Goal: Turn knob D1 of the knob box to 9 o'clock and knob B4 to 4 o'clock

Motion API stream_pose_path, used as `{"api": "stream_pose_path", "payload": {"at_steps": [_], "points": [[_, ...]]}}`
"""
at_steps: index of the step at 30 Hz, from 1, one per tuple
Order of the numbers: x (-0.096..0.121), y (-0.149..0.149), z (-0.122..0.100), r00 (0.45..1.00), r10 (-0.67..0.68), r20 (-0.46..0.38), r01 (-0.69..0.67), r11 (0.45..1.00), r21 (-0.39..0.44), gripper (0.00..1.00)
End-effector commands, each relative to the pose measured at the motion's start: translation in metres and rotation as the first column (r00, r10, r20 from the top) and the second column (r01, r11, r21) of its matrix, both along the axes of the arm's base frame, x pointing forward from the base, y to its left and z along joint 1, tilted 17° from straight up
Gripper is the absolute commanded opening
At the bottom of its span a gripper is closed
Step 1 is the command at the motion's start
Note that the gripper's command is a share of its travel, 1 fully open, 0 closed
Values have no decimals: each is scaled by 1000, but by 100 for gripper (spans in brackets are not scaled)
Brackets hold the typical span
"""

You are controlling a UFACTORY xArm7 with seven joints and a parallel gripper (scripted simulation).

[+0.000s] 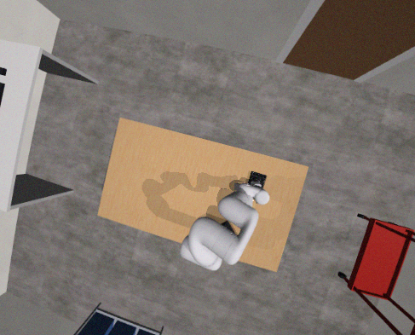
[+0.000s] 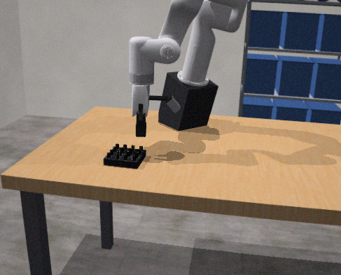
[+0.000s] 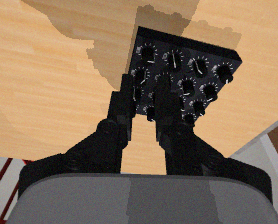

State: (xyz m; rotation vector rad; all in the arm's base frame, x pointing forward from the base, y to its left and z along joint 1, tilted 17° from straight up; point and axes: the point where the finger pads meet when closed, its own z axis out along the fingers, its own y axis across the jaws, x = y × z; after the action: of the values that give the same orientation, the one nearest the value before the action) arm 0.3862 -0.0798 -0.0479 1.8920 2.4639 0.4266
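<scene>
1. Looking at the knob box [image 1: 259,176] [image 2: 124,161] [image 3: 190,44], flat on the tabletop [image 1: 163,147] [image 2: 249,177] [image 3: 50,100], knobs up!
2. Hovering just above, approx. knob-box side nearest the black base block [image 2: 198,105]: the gripper [image 2: 141,135] [image 3: 144,89], pointing down.
3. Showing a narrow gap btwn fingers, w/ nothing gripped.
4. Can't read knob names, too tiny.

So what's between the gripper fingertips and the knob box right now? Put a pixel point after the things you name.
Nothing solid: in the exterior view, only open air separates the gripper [image 2: 141,136] [image 3: 144,89] from the knob box [image 2: 122,157] [image 3: 167,67] below it.
</scene>
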Motion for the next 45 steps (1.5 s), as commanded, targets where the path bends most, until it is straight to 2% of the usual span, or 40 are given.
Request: {"api": "stream_pose_path", "payload": {"at_steps": [1, 3, 5, 6, 9, 14, 20, 22, 24, 26, 36, 45], "points": [[1, -1, 2, 988, 144, 53, -143, 989, -27, 19], [1, -1, 2, 975, 212, 66, -210, 977, -43, 19], [1, -1, 2, 975, 212, 66, -210, 977, -43, 19], [0, -1, 2, 954, 288, 79, -284, 957, -62, 19], [0, -1, 3, 923, 374, 92, -367, 926, -85, 19], [0, -2, 4, 841, 530, 111, -516, 846, -133, 19], [0, -2, 5, 709, 695, 122, -670, 717, -193, 19], [0, -2, 5, 709, 695, 122, -670, 717, -193, 19], [-1, -2, 6, 619, 776, 122, -743, 629, -227, 19], [-1, -2, 6, 580, 806, 121, -770, 591, -241, 19], [-1, -2, 8, 285, 954, 96, -894, 301, -332, 19], [-1, -2, 8, 206, 975, 85, -909, 222, -352, 19]]}}
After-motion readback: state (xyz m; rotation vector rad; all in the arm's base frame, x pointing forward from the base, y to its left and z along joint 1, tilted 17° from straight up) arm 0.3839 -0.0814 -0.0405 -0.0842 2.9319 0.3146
